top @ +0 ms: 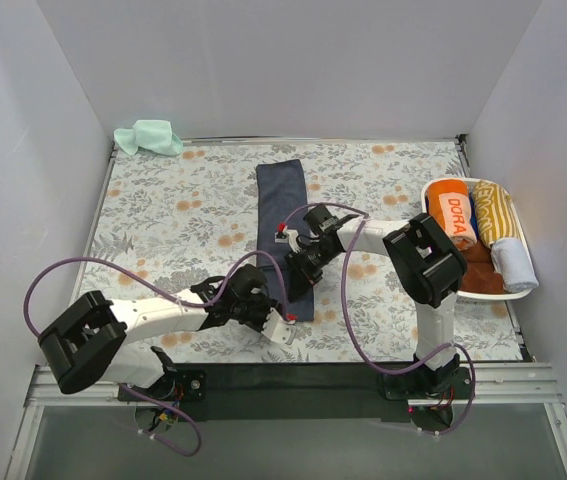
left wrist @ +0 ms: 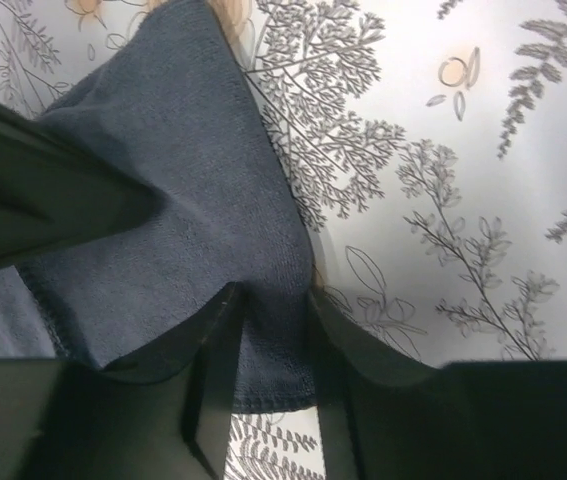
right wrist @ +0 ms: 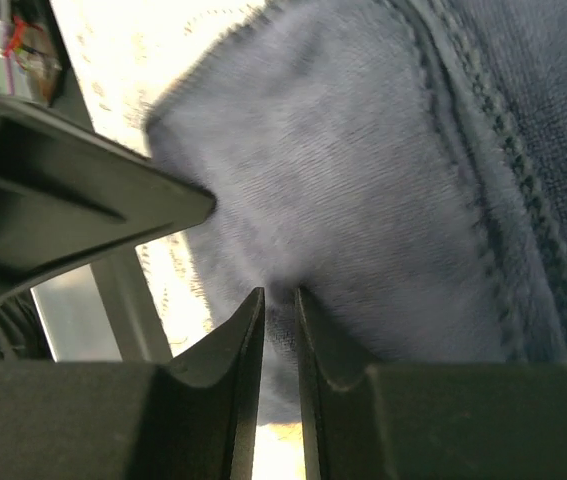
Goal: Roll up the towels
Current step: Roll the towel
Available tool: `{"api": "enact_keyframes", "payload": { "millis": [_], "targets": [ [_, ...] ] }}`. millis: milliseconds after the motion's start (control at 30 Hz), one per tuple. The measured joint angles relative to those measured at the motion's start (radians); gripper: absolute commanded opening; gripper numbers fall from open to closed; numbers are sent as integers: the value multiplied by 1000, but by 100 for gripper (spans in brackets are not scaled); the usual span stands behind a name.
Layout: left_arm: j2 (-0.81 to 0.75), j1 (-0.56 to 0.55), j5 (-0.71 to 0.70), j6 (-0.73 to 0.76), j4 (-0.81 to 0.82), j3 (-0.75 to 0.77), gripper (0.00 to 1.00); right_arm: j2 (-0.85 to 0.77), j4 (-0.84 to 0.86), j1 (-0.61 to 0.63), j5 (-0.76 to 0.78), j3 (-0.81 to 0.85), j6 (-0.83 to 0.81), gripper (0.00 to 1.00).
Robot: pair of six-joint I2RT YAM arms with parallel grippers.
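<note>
While left gripper (left wrist: 273, 300) closes on the navy towel and right gripper (right wrist: 280, 297) is part open over it (top: 283, 195), the basket (top: 493, 297) holds several other towels (top: 453, 215).

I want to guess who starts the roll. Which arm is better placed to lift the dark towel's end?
Probably the left. The right gripper is over the navy towel, its fingers still part open. The left gripper straddles the towel's near hem with its fingers wider apart.
</note>
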Motion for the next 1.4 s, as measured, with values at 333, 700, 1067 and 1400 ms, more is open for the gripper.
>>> {"api": "enact_keyframes", "payload": {
  "millis": [333,700,1067,1400],
  "targets": [
    [14,-3,48,-5,-116,45,0,14,-6,11,-4,-11,-3,22],
    [41,19,258,-89,-397,173,0,-98,-80,-7,62,76,-30,24],
    [220,243,472,-137,-520,384,0,40,-76,-16,109,89,-43,23],
    [295,339,511,-179,-489,422,1,45,-75,-17,92,86,-46,25]
  ]
}}
